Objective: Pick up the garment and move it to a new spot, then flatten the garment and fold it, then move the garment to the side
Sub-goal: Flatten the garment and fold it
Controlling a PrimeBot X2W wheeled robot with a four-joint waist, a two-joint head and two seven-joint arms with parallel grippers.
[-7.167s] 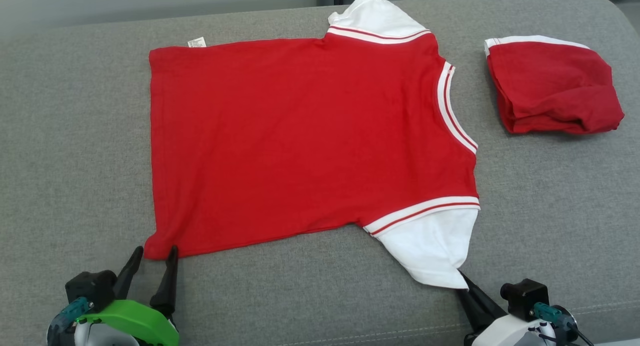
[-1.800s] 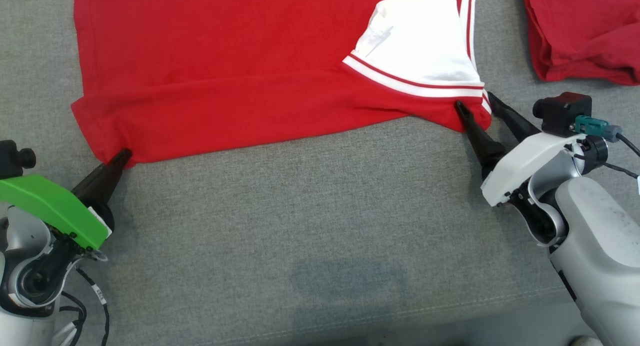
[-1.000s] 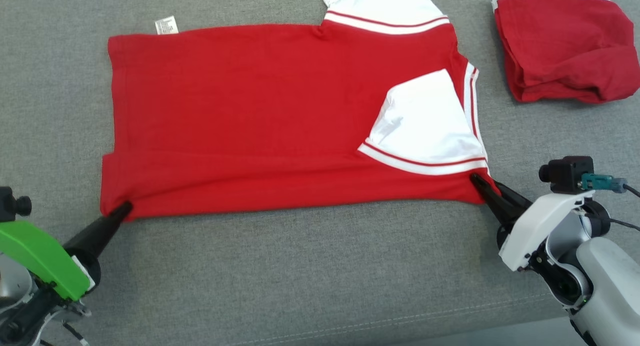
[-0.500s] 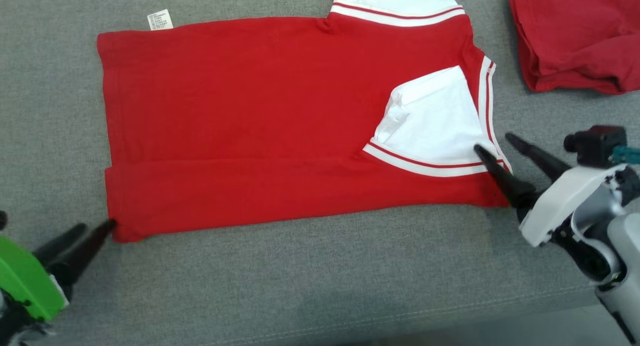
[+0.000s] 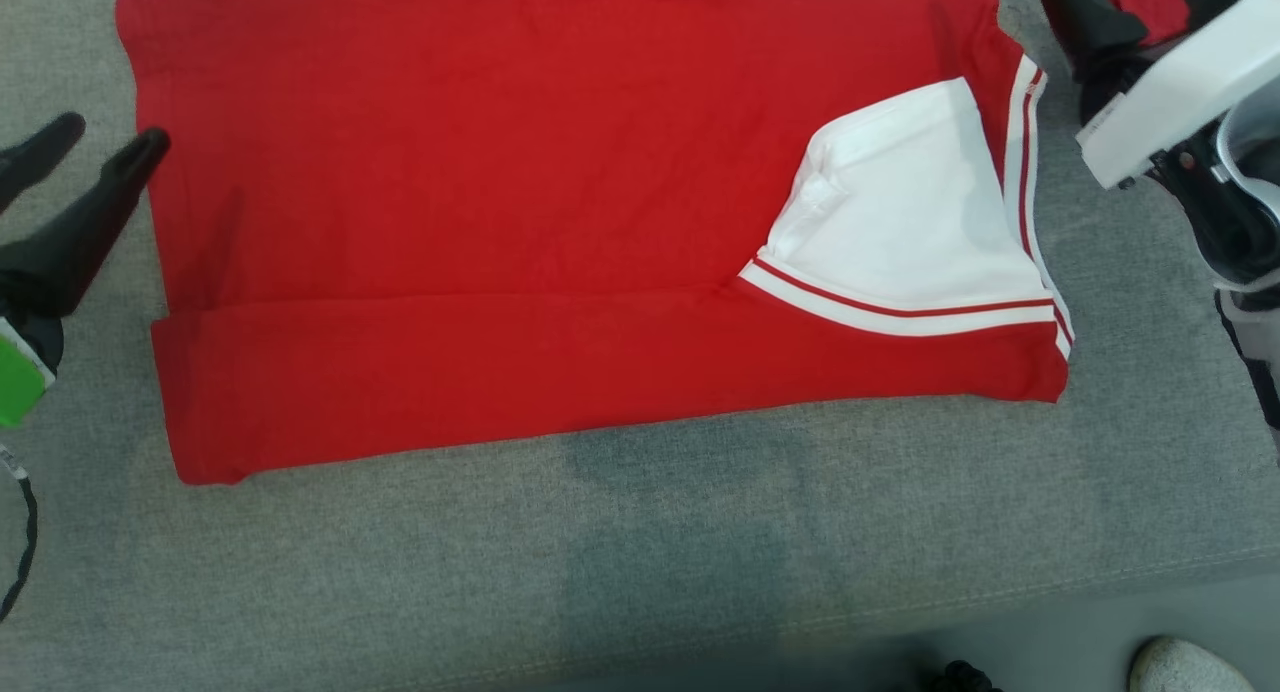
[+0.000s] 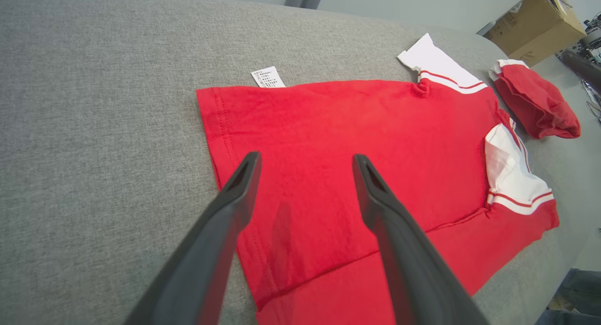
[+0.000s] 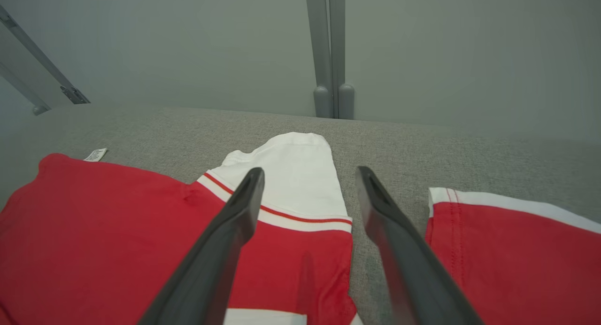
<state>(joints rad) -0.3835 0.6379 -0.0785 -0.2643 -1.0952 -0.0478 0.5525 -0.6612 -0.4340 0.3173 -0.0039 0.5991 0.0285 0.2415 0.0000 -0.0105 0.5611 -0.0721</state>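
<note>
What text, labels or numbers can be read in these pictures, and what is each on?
White tag at the edge of the red shirt: printed lines, too small to read.
Cardboard box: dark marks, too blurred to read.
No other text seen.

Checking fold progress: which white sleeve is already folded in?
The near sleeve, lying on the red body; the far sleeve sticks out onto the grey cushion.

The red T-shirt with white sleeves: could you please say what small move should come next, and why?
Probably lower the open right gripper onto the far white sleeve of the red T-shirt: it lies unfolded, while the near sleeve is already folded in.
</note>
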